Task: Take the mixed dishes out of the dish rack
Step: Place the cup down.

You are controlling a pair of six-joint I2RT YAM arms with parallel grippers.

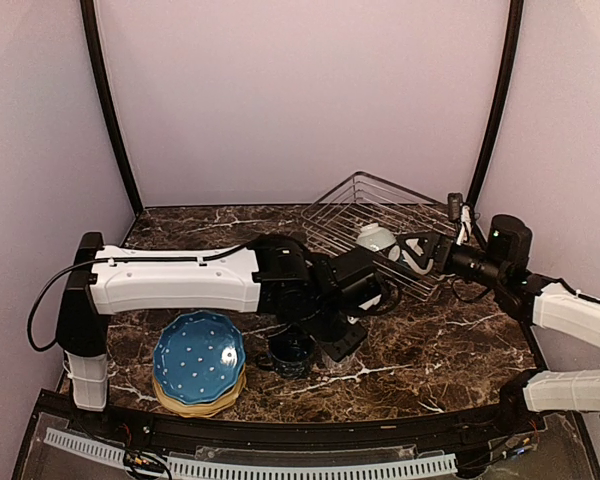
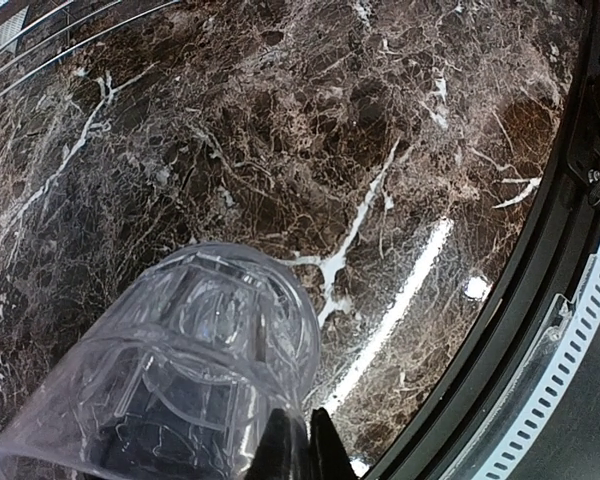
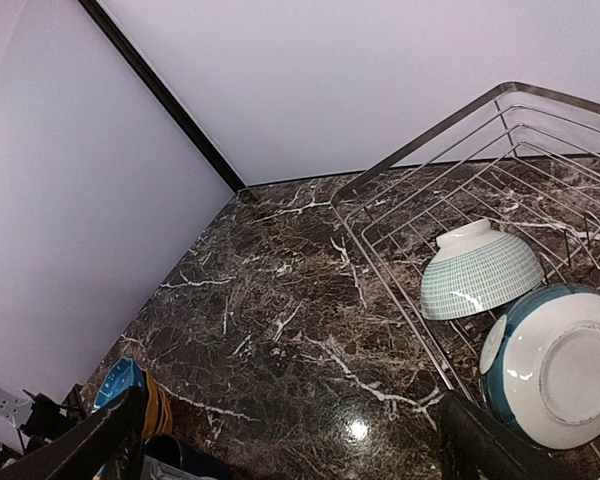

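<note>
My left gripper (image 2: pixel 305 452) is shut on the rim of a clear glass tumbler (image 2: pixel 195 360) and holds it tilted above the marble table; in the top view the left gripper (image 1: pixel 345 338) is just right of the navy mug (image 1: pixel 290 352). The blue dotted plate (image 1: pixel 198 355) lies on a mustard plate (image 1: pixel 202 402) at front left. The wire dish rack (image 1: pixel 352 205) stands at back right and holds a white grid-patterned bowl (image 3: pixel 480 270), upside down, and a teal-and-white bowl (image 3: pixel 555 365). My right gripper (image 3: pixel 290 420) is open and empty by the bowls in the rack.
The table is dark marble (image 1: pixel 430 350) with a black raised rim (image 2: pixel 540 290) at the front edge. Lilac walls close in the back and sides. The left arm (image 1: pixel 180 280) stretches across the table's middle. The plate stack (image 3: pixel 120 385) and the mug (image 3: pixel 180 455) also show in the right wrist view.
</note>
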